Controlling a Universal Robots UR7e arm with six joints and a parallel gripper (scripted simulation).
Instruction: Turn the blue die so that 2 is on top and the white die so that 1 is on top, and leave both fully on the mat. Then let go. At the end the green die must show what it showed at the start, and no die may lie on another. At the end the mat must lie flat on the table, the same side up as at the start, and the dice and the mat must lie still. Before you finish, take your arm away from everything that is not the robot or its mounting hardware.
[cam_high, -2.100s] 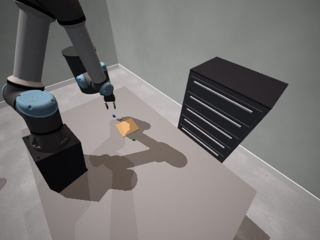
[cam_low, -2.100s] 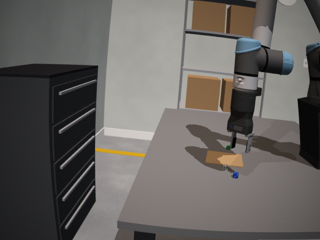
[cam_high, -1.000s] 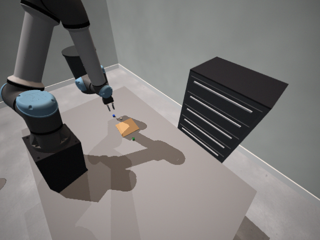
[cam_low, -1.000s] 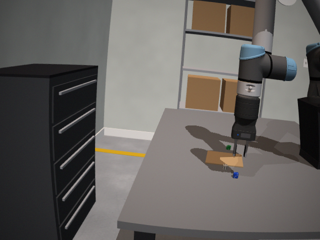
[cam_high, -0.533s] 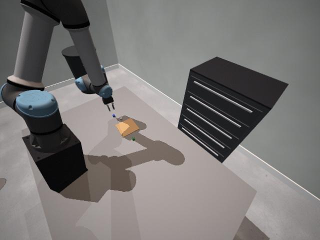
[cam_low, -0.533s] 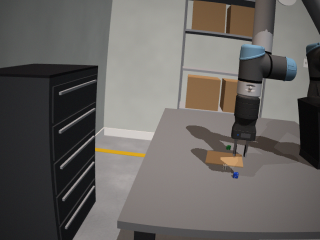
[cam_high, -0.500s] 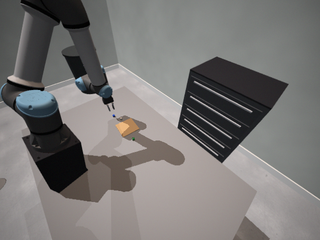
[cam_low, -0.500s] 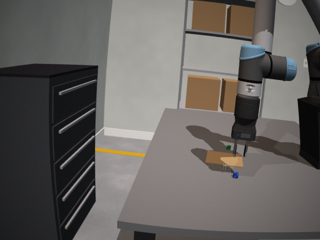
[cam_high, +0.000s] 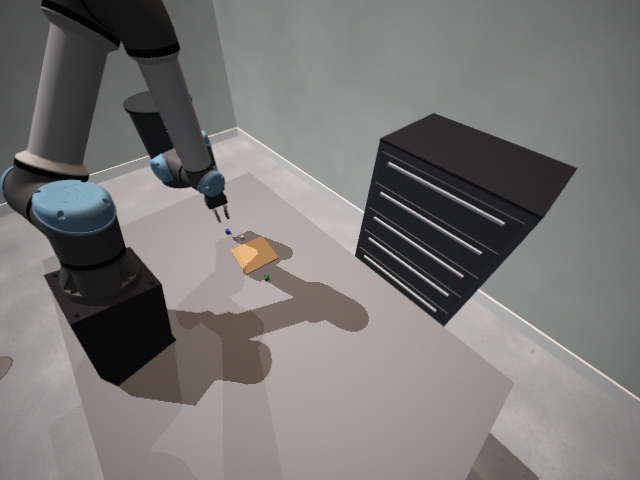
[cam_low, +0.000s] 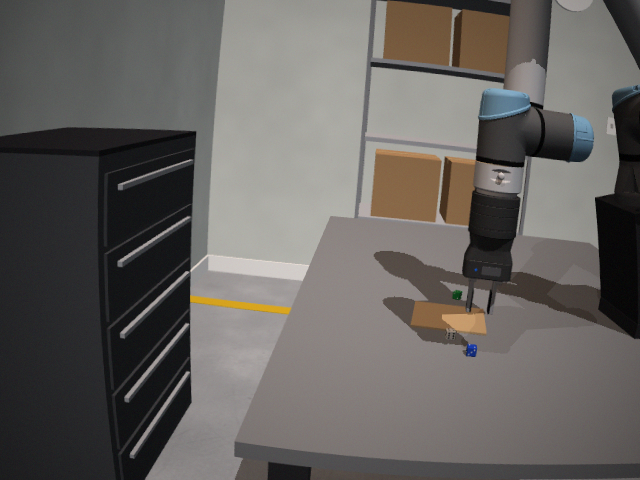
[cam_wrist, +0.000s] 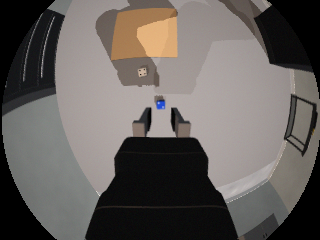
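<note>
Above the grey table (cam_high: 320, 372) (cam_low: 392, 403) (cam_wrist: 225, 100), the parted, empty black two-finger gripper (cam_high: 222, 213) (cam_low: 480, 311) (cam_wrist: 161, 114) hangs well inside its edges.

Grey arm (cam_high: 173, 111) (cam_low: 527, 46), light-blue joint caps (cam_high: 74, 206) (cam_low: 504, 104), black bands.

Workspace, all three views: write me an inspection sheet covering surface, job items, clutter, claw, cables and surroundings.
Surface: grey table, crossed by shadows.
Mat: flat on the table, partly shaded.
Blue die: on the table, off the mat.
White die: off the mat, between it and the blue die.
Green die: off the mat, on its opposite side.
Clutter: nothing seen.
Claw: open, empty, raised above the table.
Cables: nothing seen.
Surroundings: dark drawer cabinet beyond the table; shelf rack holding brown boxes.
</note>
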